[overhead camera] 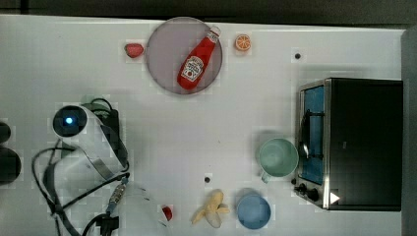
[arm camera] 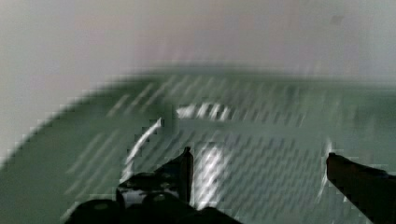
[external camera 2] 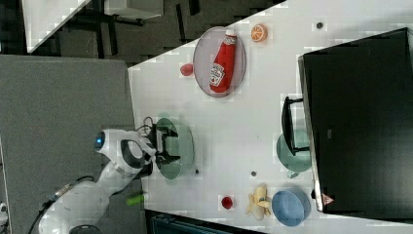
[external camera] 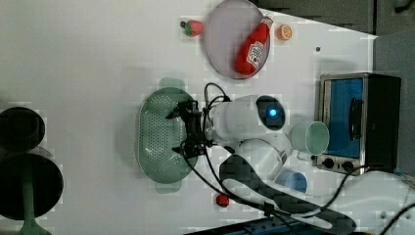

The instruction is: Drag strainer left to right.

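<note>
The gripper (external camera: pixel 182 128) hangs over the strainer (external camera: pixel 159 134) with its fingers spread apart, holding nothing. The strainer is a pale green oblong basket dotted with holes, lying on the white table (external camera: pixel 88 73) beneath the arm

The arm (external camera: pixel 244 122) is glossy white with rounded link shells and dark joint bands, a round black cap near the wrist carries a glowing blue light (external camera: pixel 272 112), black cables (external camera: pixel 210 166) loop along it, and the gripper (external camera: pixel 188 128) is black.
</note>
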Motion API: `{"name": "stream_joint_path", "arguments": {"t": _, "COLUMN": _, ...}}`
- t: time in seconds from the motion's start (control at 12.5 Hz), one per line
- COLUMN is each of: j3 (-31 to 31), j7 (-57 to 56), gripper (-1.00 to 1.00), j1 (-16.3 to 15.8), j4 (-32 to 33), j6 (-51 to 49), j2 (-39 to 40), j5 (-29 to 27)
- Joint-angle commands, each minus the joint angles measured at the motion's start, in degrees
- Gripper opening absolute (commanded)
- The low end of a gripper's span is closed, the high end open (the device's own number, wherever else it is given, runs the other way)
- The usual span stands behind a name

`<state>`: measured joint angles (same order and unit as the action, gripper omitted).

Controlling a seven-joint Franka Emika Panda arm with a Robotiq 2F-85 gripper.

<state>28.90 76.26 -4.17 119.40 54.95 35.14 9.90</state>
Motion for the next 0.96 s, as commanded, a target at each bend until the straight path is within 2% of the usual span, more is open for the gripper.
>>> {"name": "stream_joint_path", "arguments": {"t": 0.08, "j3": -1.1, "j7": 3.8, "gripper": 1.0, "j1": 1.0, "j4": 2.0, "j6": 1.7, "j2": -3.5, "j5": 2.6}}
{"name": "stream_joint_path", "arguments": {"t": 0.72, "j3": -5.9, "j7": 3.8, "gripper": 1.0, "j1": 1.3, "j4": 5.3, "j6": 5.7, "j2": -3.7, "j5": 3.2}}
{"name": "stream_joint_path", "arguments": {"t": 0.96, "j3": -7.3, "j7": 3.5, "gripper": 1.0, "j1": 2.7, "j4": 7.2, "j6": 5.7, "j2": -5.4, "j5": 3.3}}
